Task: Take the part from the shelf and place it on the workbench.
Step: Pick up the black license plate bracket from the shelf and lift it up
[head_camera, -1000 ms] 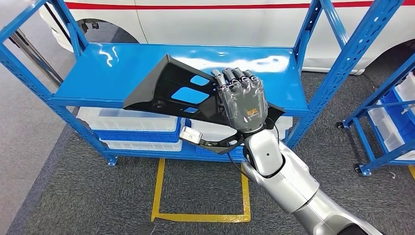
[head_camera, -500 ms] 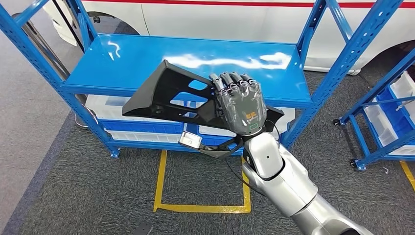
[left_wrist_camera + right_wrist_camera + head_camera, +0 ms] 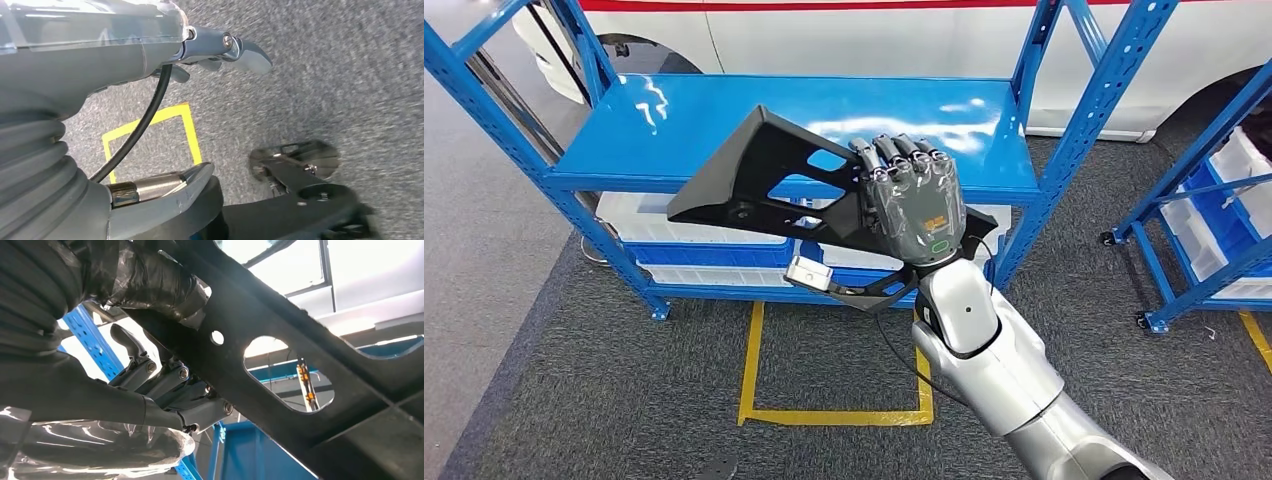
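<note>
My right hand (image 3: pixel 916 210) grips a flat black triangular part (image 3: pixel 754 180) with cut-out holes by its right end. It holds the part in the air over the front edge of the blue shelf (image 3: pixel 674 120), and the part's pointed end reaches left. In the right wrist view the part (image 3: pixel 300 370) runs across the picture, with my dark fingers (image 3: pixel 170 385) wrapped around it. My left hand (image 3: pixel 100 50) hangs over the grey carpet with its fingers apart and nothing in it.
White bins (image 3: pixel 684 245) sit on the shelf's lower level. A white car (image 3: pixel 874 40) stands behind the shelf. A second blue rack (image 3: pixel 1214 200) is at the right. Yellow tape (image 3: pixel 754 370) marks a square on the carpet before the shelf.
The whole picture has shifted a little, so the camera has moved. My right hand still grips the part, which is still in the air over the shelf's front edge.
</note>
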You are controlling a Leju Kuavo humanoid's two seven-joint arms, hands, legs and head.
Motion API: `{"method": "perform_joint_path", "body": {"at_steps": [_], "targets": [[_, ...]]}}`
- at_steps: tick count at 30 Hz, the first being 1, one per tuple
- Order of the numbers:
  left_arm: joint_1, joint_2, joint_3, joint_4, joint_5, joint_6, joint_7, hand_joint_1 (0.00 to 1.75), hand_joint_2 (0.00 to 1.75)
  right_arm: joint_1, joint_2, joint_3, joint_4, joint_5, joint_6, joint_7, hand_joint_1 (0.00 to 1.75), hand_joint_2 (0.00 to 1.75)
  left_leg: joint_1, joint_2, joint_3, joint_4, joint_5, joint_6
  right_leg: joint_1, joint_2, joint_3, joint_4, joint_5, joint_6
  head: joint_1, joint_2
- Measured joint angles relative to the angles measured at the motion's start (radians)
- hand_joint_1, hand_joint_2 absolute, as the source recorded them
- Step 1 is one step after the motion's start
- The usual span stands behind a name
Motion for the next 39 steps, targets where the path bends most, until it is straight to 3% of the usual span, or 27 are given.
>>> {"method": "perform_joint_path", "body": {"at_steps": [2, 4, 6, 7, 9, 11, 12, 13, 14, 17, 19, 22, 24, 26, 27, 28, 29, 31, 33, 34, 37, 39], "targets": [[0.001, 0.000, 0.003, 0.000, 0.001, 0.000, 0.000, 0.00, 1.75, 0.005, 0.004, -0.008, 0.007, -0.002, 0.000, -0.008, 1.75, 1.75, 0.000, 0.000, 0.005, 0.042, -0.005, -0.004, 0.001, 0.000, -0.021, 0.004, 0.013, 0.002, 0.000, 0.000], [0.000, 0.000, 0.008, 0.000, 0.002, 0.002, 0.000, 0.00, 1.75, 0.010, 0.019, -0.028, 0.021, -0.008, 0.000, -0.028, 1.75, 1.75, -0.005, -0.002, 0.096, -0.079, 0.032, 0.007, 0.002, 0.000, -0.048, 0.013, 0.036, 0.020, 0.000, 0.000], [-0.001, 0.000, 0.012, 0.000, 0.001, 0.004, 0.001, 0.00, 1.75, 0.013, 0.033, -0.046, 0.032, -0.013, 0.000, -0.044, 1.75, 1.75, -0.008, -0.004, 0.170, -0.208, 0.068, 0.027, 0.003, 0.001, -0.063, 0.018, 0.054, 0.041, 0.001, 0.000], [-0.001, 0.000, 0.013, 0.000, 0.000, 0.004, 0.002, 0.00, 1.75, 0.015, 0.034, -0.049, 0.034, -0.012, 0.000, -0.045, 1.75, 1.75, -0.007, -0.002, 0.165, -0.212, 0.077, 0.036, 0.003, 0.002, -0.068, 0.025, 0.045, 0.047, 0.001, 0.000], [-0.001, 0.000, 0.014, 0.000, -0.003, 0.006, 0.002, 0.00, 1.75, 0.017, 0.034, -0.057, 0.036, -0.006, -0.001, -0.047, 1.75, 1.75, -0.002, 0.002, 0.149, -0.218, 0.098, 0.052, 0.001, 0.004, -0.093, 0.087, -0.018, 0.055, 0.002, 0.000], [0.000, 0.000, 0.014, 0.000, -0.006, 0.006, 0.002, 0.00, 1.75, 0.022, 0.034, -0.062, 0.037, 0.002, -0.001, -0.047, 1.75, 1.75, -0.005, 0.003, 0.125, -0.215, 0.114, 0.058, -0.002, 0.005, -0.130, 0.209, -0.104, 0.060, 0.002, 0.000], [0.001, 0.000, 0.014, 0.000, -0.008, 0.006, 0.002, 0.00, 1.75, 0.025, 0.034, -0.064, 0.038, 0.005, -0.001, -0.047, 1.75, 1.75, -0.006, 0.003, 0.113, -0.213, 0.121, 0.058, -0.002, 0.005, -0.139, 0.259, -0.127, 0.062, 0.002, 0.000], [0.002, 0.000, 0.015, 0.000, -0.008, 0.006, 0.002, 0.00, 1.75, 0.029, 0.034, -0.065, 0.038, 0.006, -0.001, -0.047, 1.75, 1.75, -0.006, 0.003, 0.102, -0.211, 0.128, 0.057, -0.002, 0.005, -0.135, 0.281, -0.131, 0.062, 0.002, 0.000], [0.002, 0.000, 0.015, 0.000, -0.009, 0.006, 0.002, 0.00, 1.75, 0.031, 0.034, -0.067, 0.039, 0.007, -0.001, -0.047, 1.75, 1.75, -0.007, 0.003, 0.092, -0.208, 0.133, 0.056, -0.002, 0.005, -0.113, 0.267, -0.116, 0.061, 0.002, 0.000], [0.002, -0.001, 0.015, 0.000, -0.011, 0.005, 0.002, 0.00, 1.75, 0.034, 0.035, -0.071, 0.039, 0.007, -0.001, -0.049, 1.75, 1.75, -0.009, 0.003, 0.070, -0.201, 0.148, 0.048, 0.003, 0.005, 0.016, 0.082, -0.066, 0.046, 0.002, 0.000], [0.002, -0.001, 0.015, 0.000, -0.012, 0.003, 0.002, 0.00, 1.75, 0.034, 0.037, -0.074, 0.039, 0.007, -0.001, -0.050, 1.75, 1.75, -0.009, 0.003, 0.064, -0.201, 0.159, 0.037, 0.010, 0.005, 0.053, 0.014, -0.062, 0.036, 0.002, 0.000], [0.003, -0.001, 0.015, 0.000, -0.014, 0.001, 0.002, 0.00, 1.75, 0.033, 0.039, -0.078, 0.039, 0.007, -0.001, -0.051, 1.75, 1.75, -0.008, 0.002, 0.057, -0.200, 0.164, 0.020, 0.008, 0.003, 0.046, 0.003, -0.042, 0.021, 0.002, 0.000], [0.004, -0.001, 0.015, 0.000, -0.018, 0.001, 0.002, 0.00, 1.75, 0.033, 0.041, -0.079, 0.039, 0.007, -0.001, -0.052, 1.75, 1.75, -0.007, -0.001, 0.035, -0.148, 0.111, 0.011, 0.001, -0.001, 0.032, -0.006, -0.022, 0.005, -0.001, 0.000], [0.004, -0.001, 0.015, 0.000, -0.021, 0.001, 0.002, 0.00, 1.75, 0.033, 0.044, -0.080, 0.039, 0.007, -0.001, -0.053, 1.75, 1.75, -0.003, -0.001, -0.004, -0.028, 0.024, 0.004, 0.001, -0.002, 0.011, -0.006, -0.006, -0.002, -0.004, 0.000], [0.004, -0.001, 0.015, 0.000, -0.022, 0.001, 0.003, 0.00, 1.75, 0.034, 0.044, -0.081, 0.039, 0.007, -0.001, -0.054, 1.75, 1.75, -0.001, -0.001, -0.018, 0.031, -0.005, 0.000, 0.002, -0.002, 0.000, -0.005, 0.002, -0.001, -0.004, 0.000], [0.005, -0.001, 0.015, 0.000, -0.022, 0.001, 0.003, 0.00, 1.75, 0.035, 0.044, -0.081, 0.039, 0.006, -0.001, -0.055, 1.75, 1.75, 0.000, -0.001, -0.021, 0.066, -0.014, -0.003, 0.002, -0.002, -0.012, -0.003, 0.010, 0.001, -0.004, 0.000], [0.005, 0.000, 0.015, 0.000, -0.022, 0.001, 0.003, 0.00, 1.75, 0.036, 0.044, -0.082, 0.039, 0.006, -0.001, -0.055, 1.75, 1.75, 0.000, 0.000, -0.005, 0.066, -0.004, -0.005, 0.002, -0.002, -0.023, -0.001, 0.016, 0.003, -0.004, 0.000], [0.005, 0.000, 0.015, 0.000, -0.023, 0.001, 0.003, 0.00, 1.75, 0.036, 0.045, -0.082, 0.039, 0.006, -0.001, -0.056, 1.75, 1.75, 0.001, 0.000, 0.079, -0.044, 0.042, -0.005, 0.001, -0.001, -0.041, 0.007, 0.027, 0.009, -0.004, 0.000], [0.003, 0.001, 0.015, 0.000, -0.023, 0.000, 0.003, 0.00, 1.75, 0.036, 0.046, -0.084, 0.039, 0.006, -0.001, -0.056, 1.75, 1.75, -0.002, -0.002, 0.162, -0.171, 0.059, 0.002, 0.002, -0.001, -0.054, 0.015, 0.035, 0.019, -0.003, 0.000], [0.002, 0.001, 0.015, 0.000, -0.023, 0.000, 0.003, 0.00, 1.75, 0.036, 0.046, -0.084, 0.039, 0.006, -0.001, -0.056, 1.75, 1.75, -0.005, -0.004, 0.180, -0.203, 0.057, 0.006, 0.003, -0.001, -0.057, 0.018, 0.040, 0.025, -0.003, 0.000], [0.004, 0.001, 0.015, 0.000, -0.023, 0.000, 0.003, 0.00, 1.75, 0.035, 0.047, -0.086, 0.039, 0.004, -0.001, -0.057, 1.75, 1.75, -0.006, -0.003, 0.174, -0.216, 0.070, 0.026, 0.004, 0.001, -0.063, 0.017, 0.053, 0.044, -0.003, 0.000], [0.003, 0.001, 0.015, 0.000, -0.023, 0.000, 0.003, 0.00, 1.75, 0.034, 0.047, -0.087, 0.039, 0.001, -0.001, -0.058, 1.75, 1.75, -0.002, 0.002, 0.161, -0.224, 0.090, 0.045, 0.003, 0.004, -0.083, 0.060, 0.008, 0.053, -0.001, 0.000]]}}
